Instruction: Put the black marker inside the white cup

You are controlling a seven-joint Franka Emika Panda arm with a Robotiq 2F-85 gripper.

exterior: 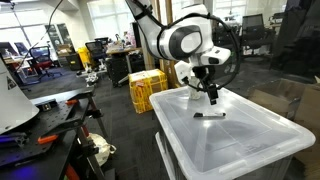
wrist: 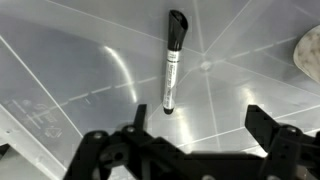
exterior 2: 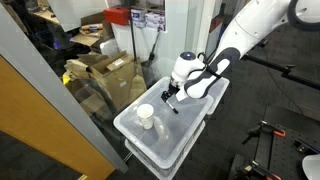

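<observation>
Jaws of the claw (wrist: 193, 122) stand spread wide and released, with nothing caught between them. In the wrist view the two dark fingers (wrist: 135, 135) rise from the bottom edge, one on each side, and only bare plastic shows in the gap.

Just beyond that gap lies the black marker (wrist: 173, 62), flat on the translucent lid (wrist: 80, 80) of a large plastic storage bin. Its black cap points away from the claw and its pale, labelled barrel runs back toward the fingers, ending in a dark tip close to the middle of the gap. No finger touches the marker.

At the right edge of the wrist view a blurred cream shape is the white cup (wrist: 310, 55), well apart from the marker. In an exterior view the cup (exterior 2: 146, 117) stands upright on the lid (exterior 2: 160, 140), mouth up, beside the claw (exterior 2: 171, 99) and not touching it. The marker is small but visible there.

In an exterior view the claw (exterior: 211, 98) hangs pointing down, just above the lid (exterior: 240, 135), and the marker (exterior: 210, 115) shows as a short dark line lying right below it. The cup shows just behind the claw in this view.

A yellow crate (exterior: 147, 92) sits on the floor behind the bin, and cardboard boxes (exterior 2: 105, 70) are stacked beyond the glass partition.
</observation>
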